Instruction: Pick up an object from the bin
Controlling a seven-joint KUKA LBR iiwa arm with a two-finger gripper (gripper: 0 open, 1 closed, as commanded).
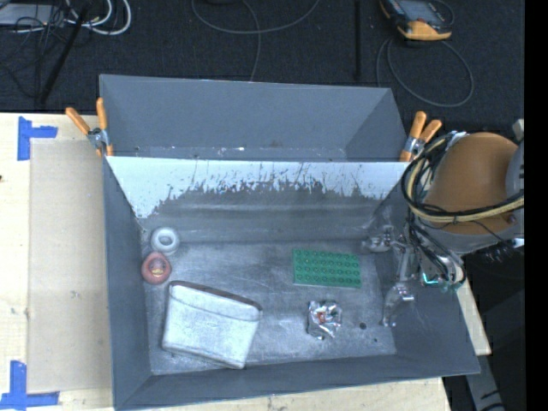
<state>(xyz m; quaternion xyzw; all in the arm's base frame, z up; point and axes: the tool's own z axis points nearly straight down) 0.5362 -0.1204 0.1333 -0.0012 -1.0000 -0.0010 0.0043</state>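
My gripper [385, 282] hangs low at the right side of the bin, close to the right wall. Its two metal fingers stand apart, open, with nothing between them. A green studded flat plate [326, 268] lies on the bin floor just left of the gripper. In front of that plate sits a small crumpled silvery thing with red specks [324, 318], left of the lower finger. Neither thing touches the fingers.
A white folded cloth pouch [210, 324] lies at the front left. A clear tape roll [164, 240] and a pinkish ring [156, 268] sit by the left wall. The arm with its orange cover and cables hangs over the right rim.
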